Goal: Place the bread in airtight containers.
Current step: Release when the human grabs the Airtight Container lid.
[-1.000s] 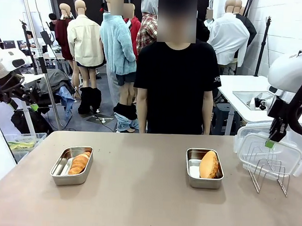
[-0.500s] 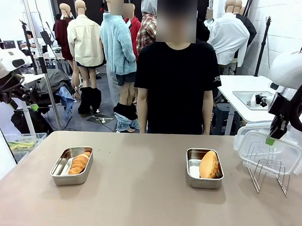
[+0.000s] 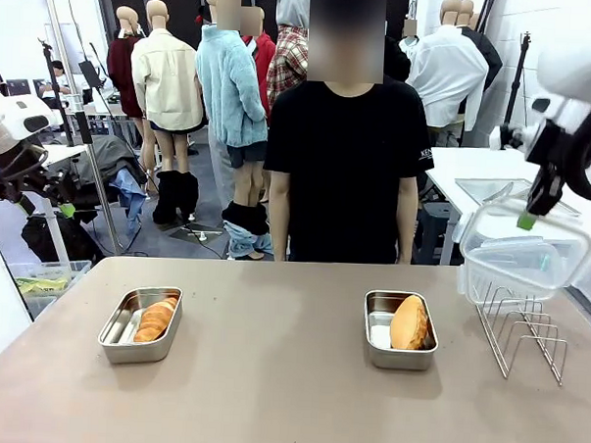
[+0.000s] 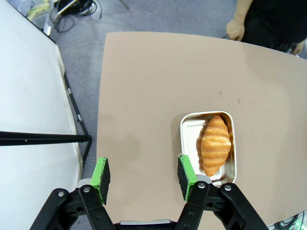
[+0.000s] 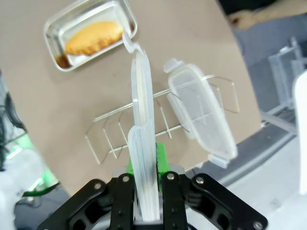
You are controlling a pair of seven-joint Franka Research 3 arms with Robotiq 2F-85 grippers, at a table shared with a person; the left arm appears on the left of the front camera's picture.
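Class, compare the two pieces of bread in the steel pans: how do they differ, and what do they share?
The roll in the left pan is long and narrow; the bun in the right pan is a broader oval. The roll is ridged; the bun looks smooth. The roll is deeper golden-brown; the bun paler yellow-orange. Both lie in open, lidless steel pans.

The matte brown tabletop (image 3: pixel 268 397) is viewed low from the robot's side, facing across. The left wrist view is aimed straight down from high up; its lower-right rectangular steel pan (image 4: pixel 192 129) is shared with the front view. A second steel pan (image 5: pixel 76 57), upper left, is seen nearer from the right wrist.
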